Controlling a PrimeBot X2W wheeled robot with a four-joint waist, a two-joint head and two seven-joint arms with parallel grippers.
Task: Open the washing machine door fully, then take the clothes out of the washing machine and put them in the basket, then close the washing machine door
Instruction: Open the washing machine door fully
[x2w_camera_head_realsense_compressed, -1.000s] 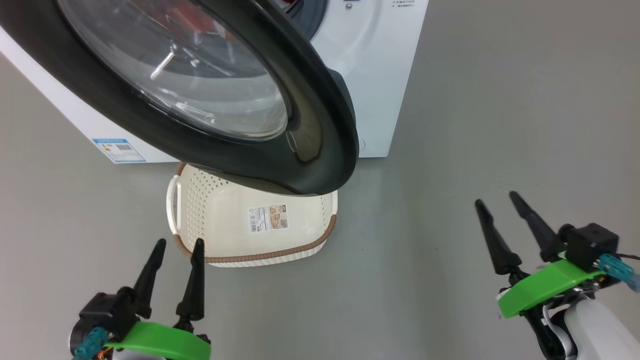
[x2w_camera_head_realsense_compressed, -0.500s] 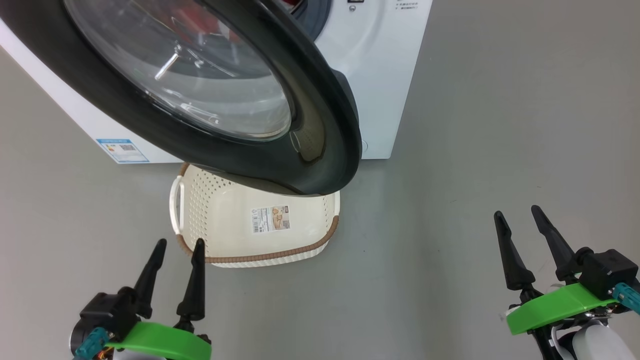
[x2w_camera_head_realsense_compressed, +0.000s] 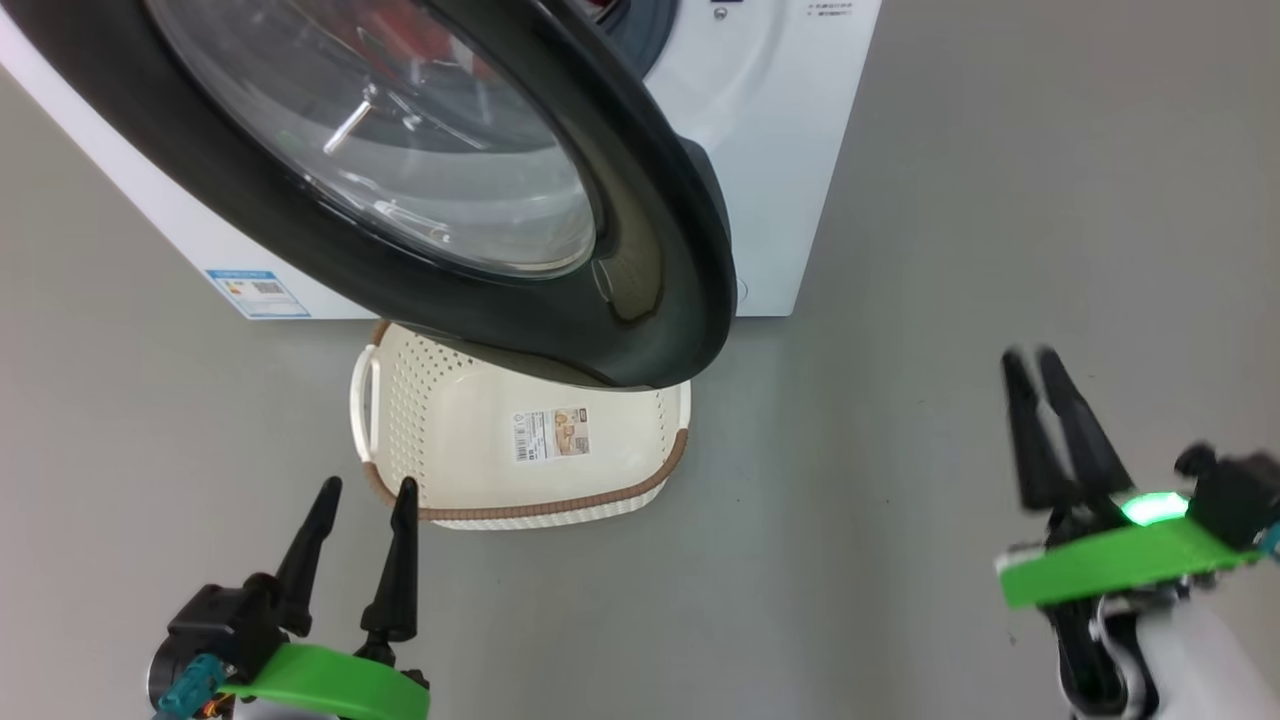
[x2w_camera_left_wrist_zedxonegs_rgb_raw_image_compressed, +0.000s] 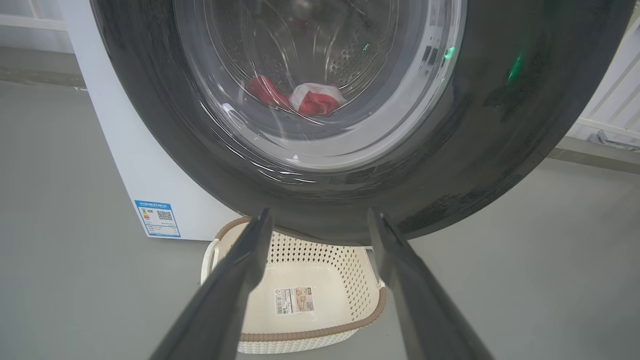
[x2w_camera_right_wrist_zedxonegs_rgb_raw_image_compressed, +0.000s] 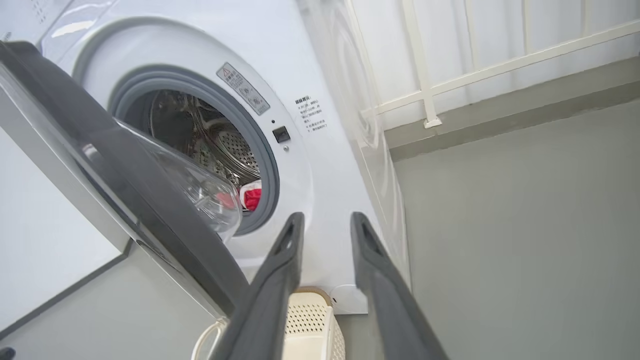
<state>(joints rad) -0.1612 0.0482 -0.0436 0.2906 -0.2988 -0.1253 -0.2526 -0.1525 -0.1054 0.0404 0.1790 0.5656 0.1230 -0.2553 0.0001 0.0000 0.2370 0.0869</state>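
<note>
Red and white clothes (x2w_camera_left_wrist_zedxonegs_rgb_raw_image_compressed: 311, 100) show through the washing machine door (x2w_camera_left_wrist_zedxonegs_rgb_raw_image_compressed: 490, 140) above the basket (x2w_camera_left_wrist_zedxonegs_rgb_raw_image_compressed: 320, 255).

Washing machine door (x2w_camera_head_realsense_compressed: 660, 300): glossy black rim, clear smooth glass window (x2w_camera_head_realsense_compressed: 420, 150). Basket (x2w_camera_head_realsense_compressed: 430, 420): cream perforated plastic, brown woven-look rim. Drum (x2w_camera_right_wrist_zedxonegs_rgb_raw_image_compressed: 235, 145): perforated shiny steel. Floor (x2w_camera_head_realsense_compressed: 950, 200): matt grey.

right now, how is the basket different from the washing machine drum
The basket is empty; the drum holds red and white clothes. The basket is cream plastic with a brown rim and sits on the floor, below the open door; the drum is steel, inside the machine. Both are perforated.
</note>
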